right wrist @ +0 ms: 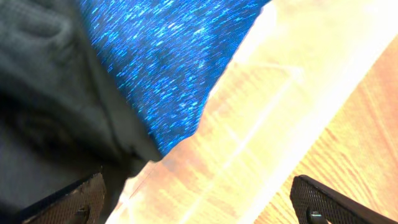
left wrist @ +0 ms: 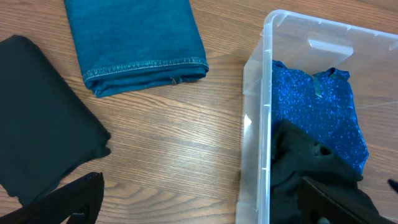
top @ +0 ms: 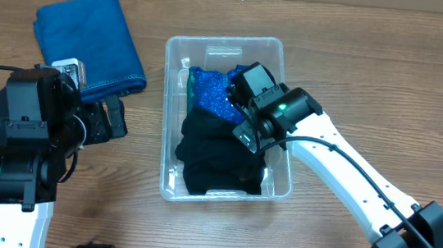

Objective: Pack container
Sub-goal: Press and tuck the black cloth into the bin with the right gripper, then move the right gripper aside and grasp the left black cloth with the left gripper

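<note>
R end effector [right wrist: 196,208] over container [top: 165,118], L end effector [left wrist: 199,205] just outside it

The container [top: 164,110] is clear glossy plastic on a matt wood-grain table [top: 338,37], holding soft matt black cloth [top: 214,152] and flecked blue cloth [top: 208,90], perhaps a knit.

The right tool [right wrist: 199,202] hides part of the blue garment [top: 208,90] inside the container [top: 167,93].

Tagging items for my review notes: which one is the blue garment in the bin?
Find the clear plastic container mid-table. At its far end lies the blue speckled garment. Its shimmering flecks set it apart from the black garment beside it and the plain teal folded cloth outside.
</note>
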Controlling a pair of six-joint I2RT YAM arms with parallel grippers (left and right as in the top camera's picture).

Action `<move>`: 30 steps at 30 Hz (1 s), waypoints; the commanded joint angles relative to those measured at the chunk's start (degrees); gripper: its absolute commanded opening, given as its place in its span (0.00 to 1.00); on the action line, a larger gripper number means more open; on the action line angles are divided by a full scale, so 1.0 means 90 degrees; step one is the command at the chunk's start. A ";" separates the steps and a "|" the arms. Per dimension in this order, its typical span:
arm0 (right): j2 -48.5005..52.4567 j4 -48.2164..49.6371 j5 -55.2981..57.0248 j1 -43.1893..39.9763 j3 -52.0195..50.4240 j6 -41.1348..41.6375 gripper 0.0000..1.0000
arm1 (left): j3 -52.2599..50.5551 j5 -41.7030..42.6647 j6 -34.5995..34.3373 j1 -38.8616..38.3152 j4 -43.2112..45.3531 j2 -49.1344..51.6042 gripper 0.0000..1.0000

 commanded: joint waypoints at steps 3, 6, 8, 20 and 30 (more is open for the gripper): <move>-0.1416 0.0437 0.0704 -0.0333 0.0478 0.1409 1.00 | 0.0114 0.0063 0.0073 0.0029 -0.0044 0.0019 1.00; -0.1775 0.0102 -0.0347 -0.1387 0.0478 0.2042 1.00 | 0.0114 0.0066 0.0070 0.0029 -0.0046 0.0019 1.00; -0.1724 -0.0852 -0.1756 -0.2344 0.0379 0.2285 0.85 | 0.0114 0.0066 0.0070 0.0029 -0.0046 0.0019 1.00; -0.1683 -0.1469 -0.4209 -0.2514 -0.1513 0.1894 0.24 | 0.0114 0.0046 0.0070 0.0029 -0.0044 0.0019 1.00; -0.1685 -0.0823 -0.3101 -0.2569 -0.1341 0.1965 0.77 | 0.0121 -0.0432 0.0066 0.0032 -0.0265 0.0000 1.00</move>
